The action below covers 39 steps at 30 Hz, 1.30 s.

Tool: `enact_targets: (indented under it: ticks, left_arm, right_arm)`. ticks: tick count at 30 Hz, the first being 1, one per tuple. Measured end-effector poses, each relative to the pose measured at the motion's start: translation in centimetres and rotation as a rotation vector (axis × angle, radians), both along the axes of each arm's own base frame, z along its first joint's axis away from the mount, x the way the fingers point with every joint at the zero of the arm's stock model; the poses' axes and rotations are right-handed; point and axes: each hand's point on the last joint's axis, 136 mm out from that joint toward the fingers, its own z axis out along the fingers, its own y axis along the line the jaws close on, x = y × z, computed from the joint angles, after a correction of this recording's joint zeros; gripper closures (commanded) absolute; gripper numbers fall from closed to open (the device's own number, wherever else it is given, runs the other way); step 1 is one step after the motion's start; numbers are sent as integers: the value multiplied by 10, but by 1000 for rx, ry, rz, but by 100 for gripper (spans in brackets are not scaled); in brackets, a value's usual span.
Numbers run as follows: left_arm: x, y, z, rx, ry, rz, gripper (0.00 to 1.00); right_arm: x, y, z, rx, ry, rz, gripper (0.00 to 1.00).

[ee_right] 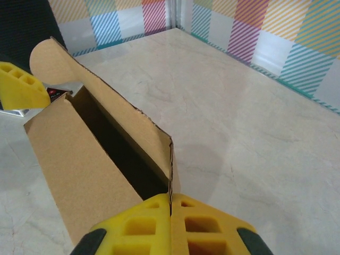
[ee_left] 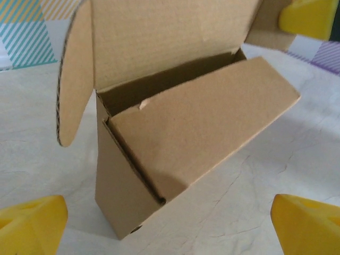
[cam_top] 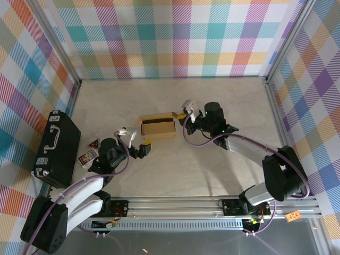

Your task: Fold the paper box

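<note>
The paper box (cam_top: pixel 157 126) is brown corrugated cardboard, held tilted off the table by my right gripper with its top open and its lid flap raised. In the left wrist view the box (ee_left: pixel 180 138) is just beyond my left gripper (ee_left: pixel 170 228). That gripper is open, its yellow fingertips (ee_left: pixel 32 226) wide apart and touching nothing. From above, the left gripper (cam_top: pixel 137 140) sits in front of the box's left end. My right gripper (cam_top: pixel 179 115) is at the box's right end, and in its wrist view the right gripper (ee_right: pixel 171 220) is shut on the edge of the box's upright flap (ee_right: pixel 127 125).
A black hard case (cam_top: pixel 56 149) with a handle lies at the left wall. Two small cards (cam_top: pixel 87 156) sit between it and my left arm. Plaid walls enclose the table on three sides, and a metal rail (cam_top: pixel 212 202) runs along the near edge.
</note>
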Motion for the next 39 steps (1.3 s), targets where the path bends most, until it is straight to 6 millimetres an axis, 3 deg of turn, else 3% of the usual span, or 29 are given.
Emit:
enact_targets:
  ticks: [5, 9, 11, 16, 19, 23, 26, 28, 30, 34, 39]
  left_arm:
    - [6, 4, 5, 16, -51, 27, 0]
    - [21, 26, 19, -58, 4, 186, 0]
    - [25, 32, 40, -122, 34, 243, 0]
    - [37, 33, 139, -226, 49, 288, 7]
    - [48, 28, 176, -206, 87, 280, 8]
    - [66, 7, 169, -94, 241, 196, 14]
    - [80, 0, 126, 32, 400, 177, 17]
    - [78, 4, 94, 122, 492, 184, 18]
    - [71, 9, 74, 204, 546, 173, 18]
    - [64, 14, 69, 312, 528, 123, 17]
    - [83, 16, 74, 363, 489, 79, 28]
  right_arm:
    - [8, -3, -3, -1, 30, -6, 100]
    - [11, -1, -4, 9, 69, -12, 99]
    - [11, -1, -4, 13, 85, -13, 99]
    - [10, 0, -5, 16, 116, -13, 99]
    - [9, 1, -6, 15, 140, -10, 99]
    - [9, 1, -9, 10, 159, -8, 99]
    - [8, 2, -10, 10, 173, -4, 99]
    - [9, 4, -10, 12, 186, -1, 99]
    - [10, 5, -10, 15, 196, 1, 99]
    - [10, 6, -10, 16, 204, 3, 99]
    - [8, 6, -10, 17, 210, 10, 99]
